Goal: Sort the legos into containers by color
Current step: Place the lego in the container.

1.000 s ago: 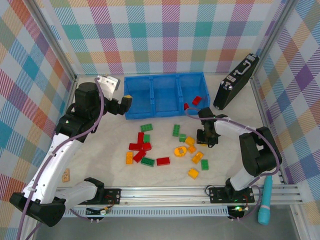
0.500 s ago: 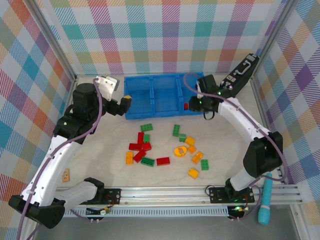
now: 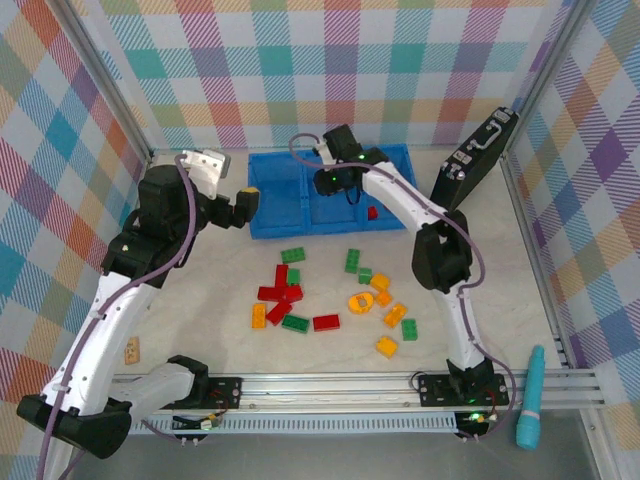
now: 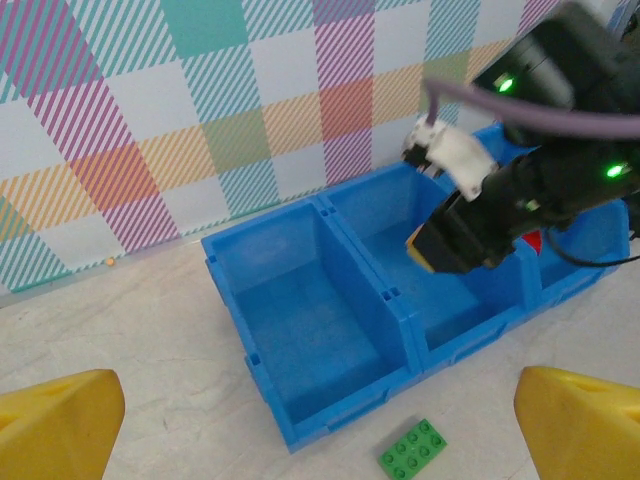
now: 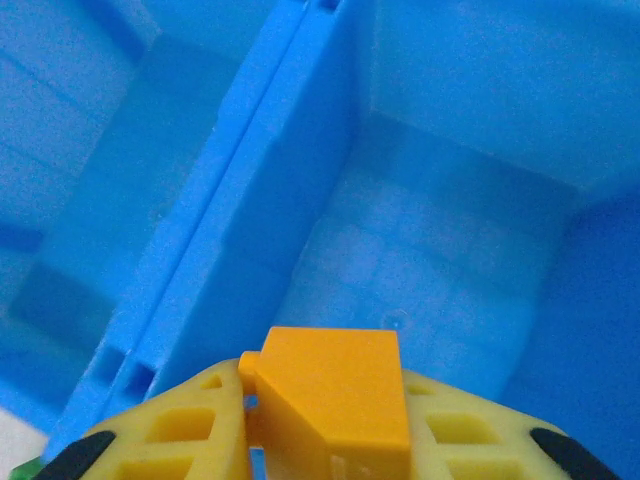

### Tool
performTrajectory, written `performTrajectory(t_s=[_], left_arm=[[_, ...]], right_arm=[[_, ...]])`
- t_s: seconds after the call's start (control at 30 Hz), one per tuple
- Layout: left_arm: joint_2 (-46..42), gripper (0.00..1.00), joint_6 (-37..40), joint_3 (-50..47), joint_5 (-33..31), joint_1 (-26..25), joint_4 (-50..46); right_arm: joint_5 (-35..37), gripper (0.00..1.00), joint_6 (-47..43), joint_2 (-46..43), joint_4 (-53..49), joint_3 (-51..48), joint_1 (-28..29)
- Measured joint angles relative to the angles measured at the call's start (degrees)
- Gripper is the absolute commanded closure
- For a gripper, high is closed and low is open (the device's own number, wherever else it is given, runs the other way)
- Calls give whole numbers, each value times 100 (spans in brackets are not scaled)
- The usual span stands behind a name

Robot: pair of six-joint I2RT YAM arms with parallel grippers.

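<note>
My right gripper (image 5: 328, 435) is shut on a yellow-orange lego (image 5: 335, 385) and hangs over the middle compartment (image 5: 440, 260) of the blue bin (image 3: 300, 226). It appears there too as the right gripper (image 3: 328, 183) from above, and from the left wrist with the brick (image 4: 424, 250). My left gripper (image 3: 245, 206) stands open near the bin's left front corner; a green lego (image 4: 412, 460) lies below it. A red lego (image 3: 372, 212) lies in the right compartment. Red (image 3: 283, 293), green (image 3: 353, 261) and yellow-orange legos, one of them round (image 3: 361, 301), lie scattered on the table.
A black hard case (image 3: 470, 165) leans at the back right beside the bin. A teal tool (image 3: 530, 400) lies across the front rail at the right. A small tan piece (image 3: 132, 350) sits near the left arm's base. Plaid walls close in three sides.
My right arm has lifted from the pile on the table and swung back and left over the bin to its middle compartment, carrying the brick. The left arm has barely moved.
</note>
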Motion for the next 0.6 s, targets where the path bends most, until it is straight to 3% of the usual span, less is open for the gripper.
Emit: performTrajectory(t_s=[0.33, 0.6], left_arm=[[52, 0, -50, 11, -2, 50, 9], [55, 0, -52, -7, -7, 70, 31]], right_arm=[[256, 70, -192, 560, -232, 186, 59], [304, 58, -166, 586, -234, 92, 59]])
